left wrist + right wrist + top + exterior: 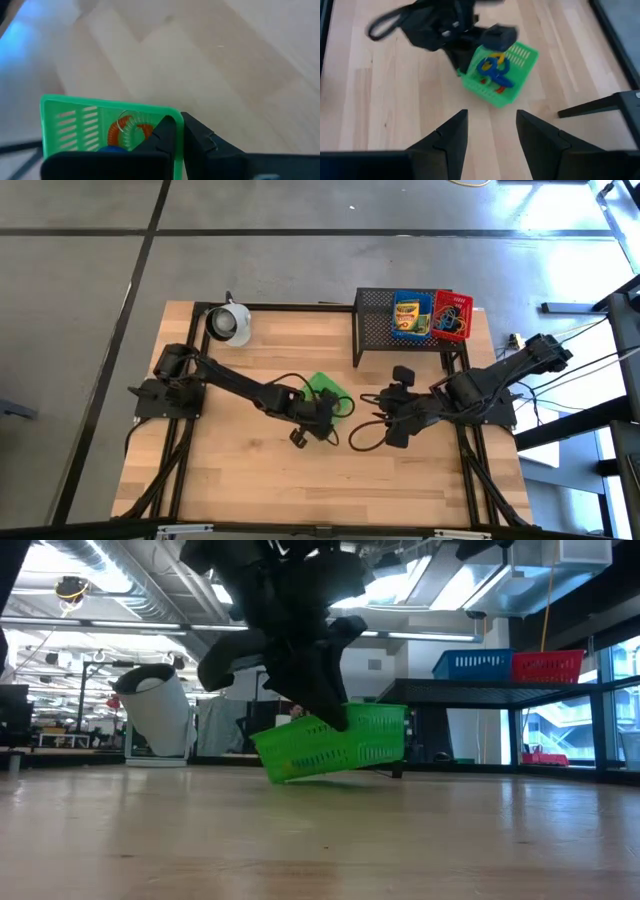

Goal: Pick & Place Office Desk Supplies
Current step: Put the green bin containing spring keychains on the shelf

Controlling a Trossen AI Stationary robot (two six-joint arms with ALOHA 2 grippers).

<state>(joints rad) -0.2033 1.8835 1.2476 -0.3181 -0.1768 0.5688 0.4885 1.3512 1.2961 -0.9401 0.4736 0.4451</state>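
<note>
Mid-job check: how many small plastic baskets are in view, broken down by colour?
Green slotted plastic basket, tilted, clamped in the left gripper: 1
Blue plastic basket on the black wire-mesh rack: 1
Red plastic basket on the same rack: 1
Total: 3

Basket [325, 389]: table centre, tilted, spiral coils [492, 70] inside.
Rack [385, 330]: 1 o'clock of basket; crayon box [406, 314] on top.
Cup [230, 323]: 10 o'clock.
</note>
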